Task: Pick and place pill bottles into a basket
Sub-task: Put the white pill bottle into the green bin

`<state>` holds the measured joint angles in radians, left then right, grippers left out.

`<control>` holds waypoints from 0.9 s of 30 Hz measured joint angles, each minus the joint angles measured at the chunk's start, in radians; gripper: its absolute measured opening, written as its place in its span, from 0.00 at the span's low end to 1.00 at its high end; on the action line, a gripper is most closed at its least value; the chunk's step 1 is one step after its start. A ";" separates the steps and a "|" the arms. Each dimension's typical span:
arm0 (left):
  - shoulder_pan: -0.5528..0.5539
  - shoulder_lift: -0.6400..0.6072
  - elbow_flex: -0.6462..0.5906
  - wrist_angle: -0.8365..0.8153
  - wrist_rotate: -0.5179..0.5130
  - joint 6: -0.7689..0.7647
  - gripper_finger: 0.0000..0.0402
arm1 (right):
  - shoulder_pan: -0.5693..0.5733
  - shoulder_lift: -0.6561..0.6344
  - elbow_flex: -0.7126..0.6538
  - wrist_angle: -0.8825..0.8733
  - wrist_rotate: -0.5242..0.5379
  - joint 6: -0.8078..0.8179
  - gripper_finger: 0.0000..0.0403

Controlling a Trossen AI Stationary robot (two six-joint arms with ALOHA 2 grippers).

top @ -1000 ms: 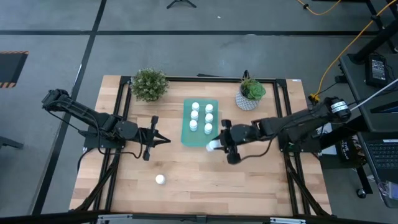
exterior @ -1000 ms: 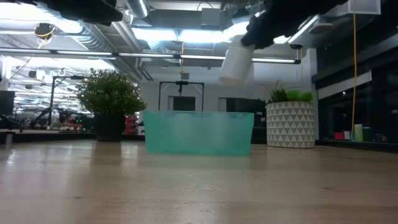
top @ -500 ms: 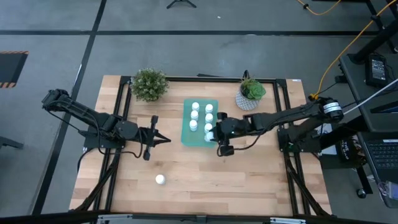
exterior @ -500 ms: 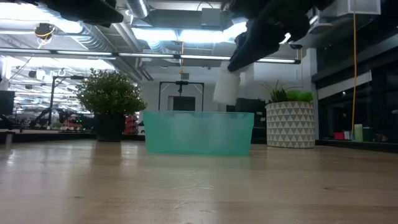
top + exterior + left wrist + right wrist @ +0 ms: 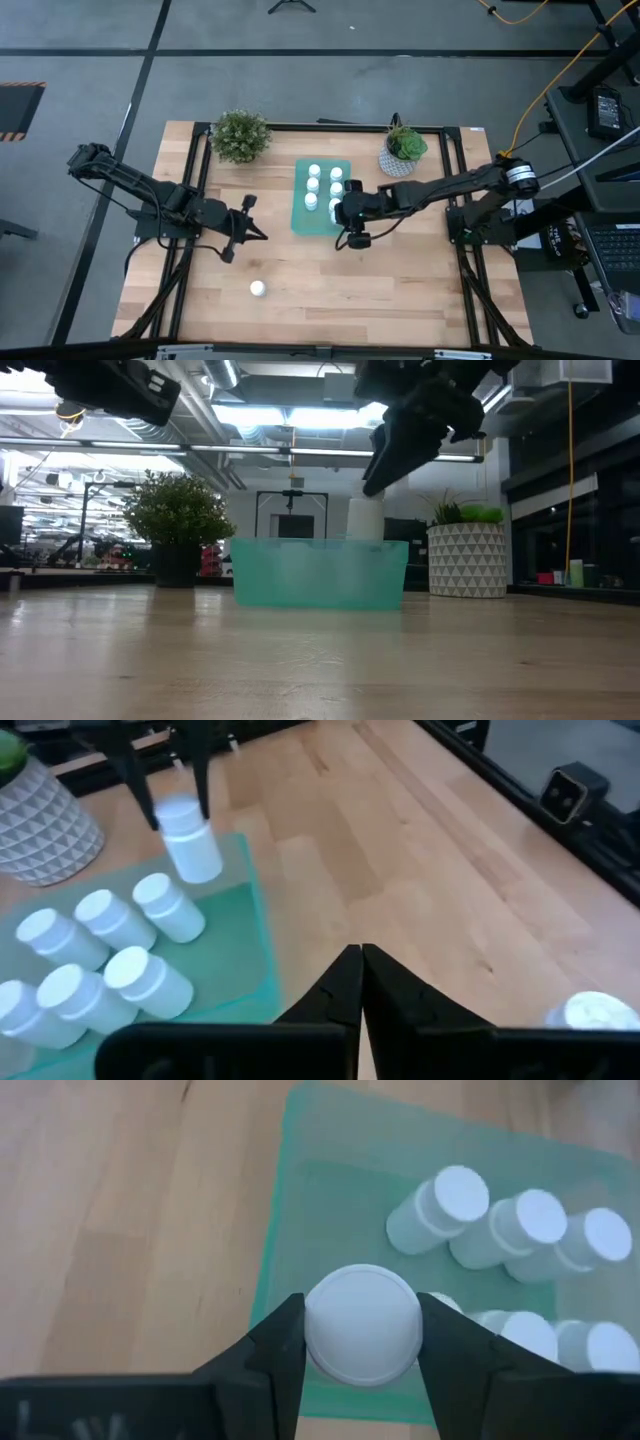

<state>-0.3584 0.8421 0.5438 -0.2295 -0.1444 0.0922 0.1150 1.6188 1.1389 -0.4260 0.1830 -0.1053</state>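
Observation:
The teal basket (image 5: 300, 212) lies at the table's middle with several white pill bottles (image 5: 314, 186) standing in it. My right gripper (image 5: 339, 214) hangs over the basket's near right corner, shut on one pill bottle (image 5: 192, 845). In the low view the bottle's (image 5: 366, 520) lower end dips behind the basket's wall (image 5: 320, 572). A single pill bottle (image 5: 258, 289) stands on the wood near the front left. My left gripper (image 5: 260, 235) hovers shut and empty to the left of the basket. My right gripper pinches the pill bottle's upper end (image 5: 172, 812) between its two fingers (image 5: 285, 1342), one on each side of the round top (image 5: 362, 1323). The fingers slant down from the table's right. The bottle hangs below them, nearly upright, over the basket's floor.
A bushy green plant (image 5: 240, 135) stands at the far left. A plant in a white patterned pot (image 5: 402, 152) stands just beyond the basket's far right corner. Bare wood lies along the table's near side around the loose bottle (image 5: 595, 1012).
My right gripper has carried the bottle toward the table's left, from beside the basket's near right corner to over it. It has sunk and tipped steeper, and the bottle has swung nearly upright, with its lower end now behind the basket's wall. My left gripper has tipped a little downward.

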 joint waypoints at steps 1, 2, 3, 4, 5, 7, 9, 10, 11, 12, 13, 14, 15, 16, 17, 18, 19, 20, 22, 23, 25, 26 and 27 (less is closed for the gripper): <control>0.000 0.000 0.000 0.000 0.009 0.005 0.01 | 0.000 0.005 0.000 0.004 0.000 0.000 0.38; 0.000 0.000 0.000 0.000 0.017 0.013 0.01 | 0.000 0.011 0.000 0.014 0.000 0.001 0.38; 0.000 0.000 -0.004 0.008 0.022 0.016 0.01 | 0.000 0.015 0.000 0.011 0.000 0.002 0.38; 0.000 -0.001 -0.014 0.024 0.027 0.020 0.01 | 0.000 0.020 0.000 0.004 0.000 0.007 0.38; 0.000 -0.001 -0.025 0.036 0.032 0.023 0.01 | 0.000 0.027 0.000 0.013 0.000 0.015 0.38; 0.000 0.000 -0.044 0.041 0.034 0.020 0.01 | 0.000 0.036 0.000 0.009 0.000 0.023 0.38; 0.000 0.002 -0.065 0.065 0.035 0.002 0.01 | 0.000 0.044 0.000 0.012 -0.001 0.024 0.38; 0.000 0.002 -0.079 0.079 0.035 -0.001 0.01 | 0.000 0.047 0.000 0.010 0.000 0.025 0.38; 0.000 0.002 -0.091 0.093 0.035 -0.001 0.01 | 0.000 0.049 0.000 0.016 0.000 0.028 0.38; 0.000 0.003 -0.102 0.107 0.035 -0.001 0.01 | 0.000 0.051 0.000 0.020 0.000 0.032 0.38; 0.000 0.002 -0.109 0.117 0.035 -0.001 0.01 | 0.000 0.052 0.000 0.015 0.000 0.043 0.38; 0.000 0.002 -0.113 0.125 0.035 -0.001 0.01 | -0.002 0.054 0.000 0.017 0.000 0.054 0.38; 0.000 0.002 -0.116 0.127 0.035 -0.001 0.01 | -0.003 0.059 0.000 0.023 -0.001 0.069 0.38; 0.000 0.002 -0.119 0.130 0.035 -0.001 0.01 | -0.004 0.062 0.000 0.022 -0.001 0.077 0.38; 0.000 0.002 -0.122 0.135 0.035 -0.001 0.01 | -0.005 0.068 0.000 0.018 -0.001 0.086 0.38; 0.000 0.002 -0.124 0.143 0.034 -0.001 0.01 | -0.007 0.076 0.000 0.025 -0.001 0.093 0.38; 0.000 0.002 -0.127 0.155 0.035 -0.001 0.01 | -0.008 0.084 0.000 0.031 -0.001 0.095 0.38; 0.000 0.002 -0.128 0.159 0.035 -0.001 0.01 | -0.008 0.091 0.000 0.031 -0.001 0.097 0.38; 0.000 0.002 -0.128 0.158 0.035 -0.001 0.01 | -0.008 0.102 -0.001 0.031 -0.001 0.097 0.38; 0.000 0.002 -0.128 0.158 0.034 -0.002 0.01 | -0.008 0.106 -0.001 0.034 -0.001 0.097 0.38; 0.000 0.002 -0.128 0.158 0.035 -0.003 0.01 | -0.008 0.111 -0.001 0.045 -0.002 0.100 0.38; 0.000 0.002 -0.128 0.159 0.035 -0.003 0.01 | -0.008 0.111 -0.001 0.043 -0.002 0.102 0.38; 0.000 0.002 -0.128 0.159 0.035 -0.003 0.01 | -0.008 0.113 -0.001 0.054 -0.002 0.104 0.38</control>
<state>-0.3584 0.8444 0.4160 -0.0706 -0.1098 0.0895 0.1074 1.7315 1.1381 -0.3722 0.1814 -0.0015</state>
